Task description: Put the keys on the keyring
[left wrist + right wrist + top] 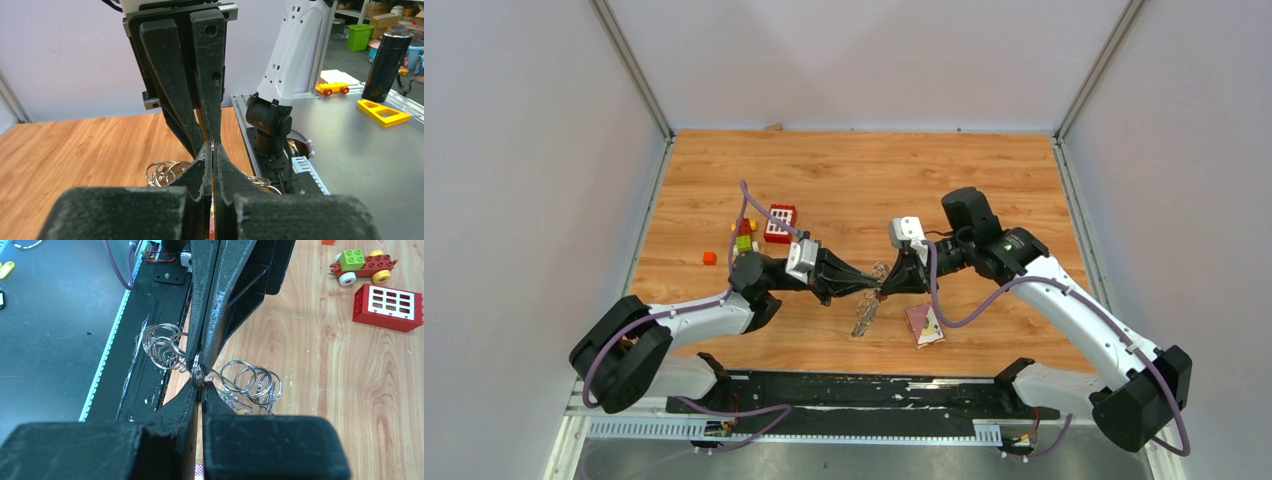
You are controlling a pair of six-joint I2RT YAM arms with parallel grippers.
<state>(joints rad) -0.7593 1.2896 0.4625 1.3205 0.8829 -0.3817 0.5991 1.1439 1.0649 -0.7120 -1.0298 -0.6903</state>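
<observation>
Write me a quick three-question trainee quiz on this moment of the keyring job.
1. True or false: the left pincer and right pincer meet tip to tip.
2. The wire rings are: A) on a maroon card; B) bunched at the pincers' tips; C) in a bowl.
3. What colour is the windowed block?
Key: 1 true; 2 B; 3 red.

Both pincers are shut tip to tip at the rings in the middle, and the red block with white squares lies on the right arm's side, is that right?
Not quite. The red block lies on the left arm's side, next to the toy car, as the top view shows. The rest holds.
</observation>
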